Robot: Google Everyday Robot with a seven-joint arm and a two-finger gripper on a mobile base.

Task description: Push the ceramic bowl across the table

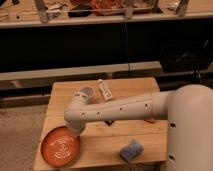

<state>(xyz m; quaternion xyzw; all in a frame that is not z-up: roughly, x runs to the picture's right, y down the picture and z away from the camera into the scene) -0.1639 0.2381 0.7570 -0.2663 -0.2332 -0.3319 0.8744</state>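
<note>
Dark shelving looms behind the tabletop [145, 132]. Bowl [60, 146] sits at the near-left corner, rim just inside the edge. Claw [74, 131] is tucked under the bent arm beside the bowl, so I can't tell its state. Most pushing remains, I'd judge.

One table [145, 142] holds one bowl [60, 147] at lower left, one cup [86, 93], one small white bottle [105, 90], one blue, perhaps sponge-like, block [131, 150]; the one gripper sits hidden beneath the arm's elbow.

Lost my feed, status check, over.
Gripper down at ceramic bowl's far rim. Bowl at table's near-left corner. Cup, small bottle, blue sponge stand clear.
</note>
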